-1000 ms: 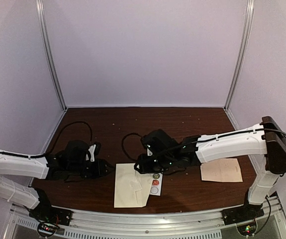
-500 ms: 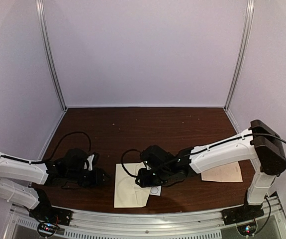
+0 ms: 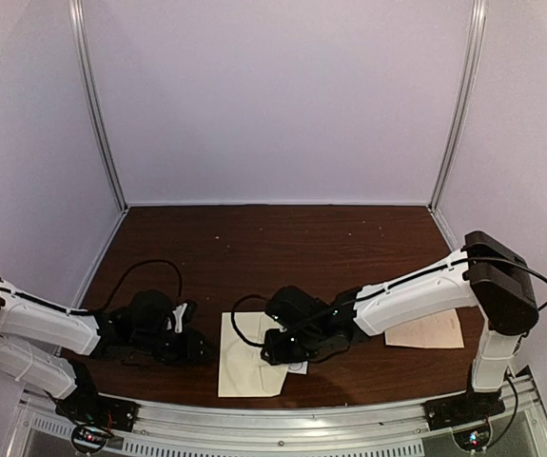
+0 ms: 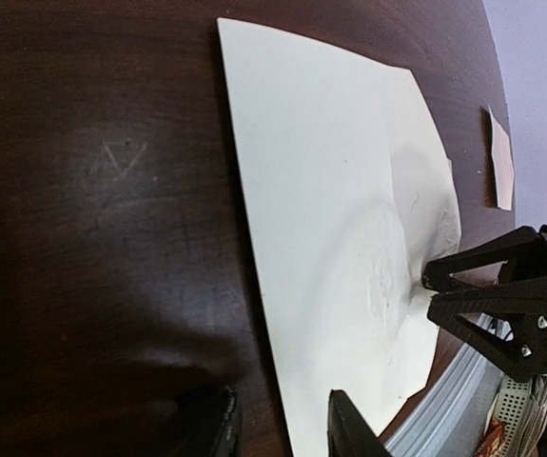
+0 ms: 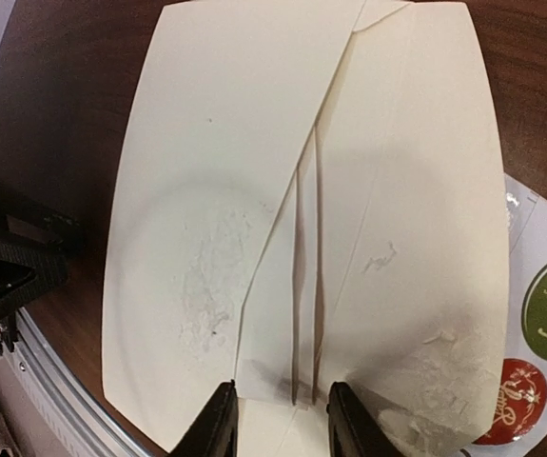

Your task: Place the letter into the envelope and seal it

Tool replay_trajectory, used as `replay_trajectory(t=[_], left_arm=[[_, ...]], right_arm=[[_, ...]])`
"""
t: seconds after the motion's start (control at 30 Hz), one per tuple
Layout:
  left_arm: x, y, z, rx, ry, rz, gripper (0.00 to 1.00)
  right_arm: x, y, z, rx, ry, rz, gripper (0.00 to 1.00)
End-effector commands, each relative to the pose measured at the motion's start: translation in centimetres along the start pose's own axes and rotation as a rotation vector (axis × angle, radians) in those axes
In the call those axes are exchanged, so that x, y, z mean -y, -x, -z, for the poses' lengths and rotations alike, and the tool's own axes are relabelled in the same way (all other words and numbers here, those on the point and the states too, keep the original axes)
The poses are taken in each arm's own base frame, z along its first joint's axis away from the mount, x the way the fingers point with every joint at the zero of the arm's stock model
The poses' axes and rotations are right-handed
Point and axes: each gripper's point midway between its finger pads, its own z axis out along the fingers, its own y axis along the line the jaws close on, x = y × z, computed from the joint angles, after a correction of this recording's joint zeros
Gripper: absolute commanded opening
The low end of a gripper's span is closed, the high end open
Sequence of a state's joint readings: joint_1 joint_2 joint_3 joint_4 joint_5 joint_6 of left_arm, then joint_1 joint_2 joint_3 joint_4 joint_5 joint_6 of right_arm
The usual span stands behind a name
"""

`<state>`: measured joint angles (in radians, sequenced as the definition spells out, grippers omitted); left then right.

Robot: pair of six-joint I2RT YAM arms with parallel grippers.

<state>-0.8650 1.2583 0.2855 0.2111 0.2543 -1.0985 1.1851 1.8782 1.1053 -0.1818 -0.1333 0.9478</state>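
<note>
Envelope (image 3: 250, 360) front and centre: it lay flat on the table (image 3: 254, 248), cream paper with its flap (image 5: 283, 286) lying open to the right. The letter (image 3: 427, 329) sat well off to the envelope's right, not inside, so the job looked to be at the step of getting the pocket's mouth open.

The right pincer (image 5: 283, 392) was down over the envelope's right part, fingers spread and gripping nothing, with the edge of the pocket's mouth sitting in the gap between them. The left pincer (image 4: 278, 407) waited low at the envelope's left edge, likewise released and empty-handed; whether it was pressing on the paper I could not tell.

My read on doing this well: one right finger needed to slide under the edge of the pocket's mouth, not merely land on top of it. Then a light clench and a swing upward to open the pocket, never a straight tug, since thin paper on a smooth table would likely skate along with the pull. A left finger planted on the envelope's left edge would have anchored it.

One hazard sat just beside the envelope's right edge: the sticker card (image 5: 539, 319), green and red rounds showing, near enough to be snagged by a careless scoop.
</note>
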Motion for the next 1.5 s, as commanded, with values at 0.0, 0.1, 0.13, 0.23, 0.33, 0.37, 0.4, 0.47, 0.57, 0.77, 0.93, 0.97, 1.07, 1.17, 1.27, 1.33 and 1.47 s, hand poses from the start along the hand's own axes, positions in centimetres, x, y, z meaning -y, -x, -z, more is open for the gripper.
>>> replay_trajectory(t=[0.0,0.1,0.13,0.23,0.33,0.37,0.4,0.47,0.57,0.77,0.93,0.97,1.07,1.17,1.27,1.33,1.47], left_arm=[[0.7,-0.3,-0.4,-0.005,-0.045,-0.013,0.30],[0.8,-0.6,-0.6,-0.014,-0.052,-0.013,0.26],[0.8,-0.7,-0.8,-0.019,-0.053,-0.014,0.25],[0.9,-1.0,-1.2,-0.033,-0.052,-0.017,0.23],[1.1,-1.3,-1.6,-0.043,-0.054,-0.020,0.21],[1.0,-1.4,-1.7,-0.048,-0.050,-0.021,0.19],[1.1,-1.4,-1.9,-0.051,-0.050,-0.021,0.18],[1.2,-1.4,-2.1,-0.056,-0.048,-0.024,0.17],[1.4,-1.5,-2.4,-0.063,-0.046,-0.030,0.15],[1.6,-1.6,-2.8,-0.076,-0.044,-0.035,0.14],[1.7,-1.8,-2.9,-0.081,-0.045,-0.037,0.14],[1.7,-1.8,-2.9,-0.080,-0.045,-0.037,0.14],[1.6,-1.8,-2.9,-0.080,-0.043,-0.038,0.13],[1.4,-1.4,-2.6,-0.062,-0.017,-0.048,0.14],[1.7,-0.6,-1.9,-0.028,0.000,-0.059,0.20],[1.9,0.0,-1.3,0.002,0.006,-0.066,0.25],[2.3,1.6,-0.2,0.072,0.004,-0.064,0.32]], right_arm=[[0.1,-0.4,-0.6,-0.010,0.006,-0.004,0.33],[0.0,-0.6,-0.9,-0.019,0.014,-0.006,0.33],[0.0,-0.6,-1.0,-0.021,0.015,-0.007,0.33],[-0.3,-0.6,-1.1,-0.025,0.027,-0.008,0.33],[-0.5,-0.7,-1.2,-0.028,0.037,-0.007,0.32],[-0.6,-0.6,-1.2,-0.029,0.040,-0.007,0.32],[-0.6,-0.7,-1.3,-0.030,0.043,-0.006,0.32],[-0.8,-0.7,-1.4,-0.034,0.048,-0.005,0.32],[-1.2,-0.7,-1.5,-0.039,0.061,-0.002,0.31],[-1.6,-0.6,-1.8,-0.043,0.074,0.003,0.30],[-2.0,-0.4,-1.9,-0.042,0.082,0.011,0.30],[-2.1,-0.3,-1.9,-0.042,0.086,0.012,0.30],[-2.2,-0.2,-1.9,-0.039,0.084,0.015,0.29],[-1.8,0.3,-1.2,-0.014,0.059,0.017,0.29],[-1.1,1.2,0.2,0.031,0.024,0.015,0.31],[-0.8,1.8,1.1,0.055,0.024,0.005,0.32],[0.1,2.9,1.8,0.082,0.030,-0.021,0.34]])
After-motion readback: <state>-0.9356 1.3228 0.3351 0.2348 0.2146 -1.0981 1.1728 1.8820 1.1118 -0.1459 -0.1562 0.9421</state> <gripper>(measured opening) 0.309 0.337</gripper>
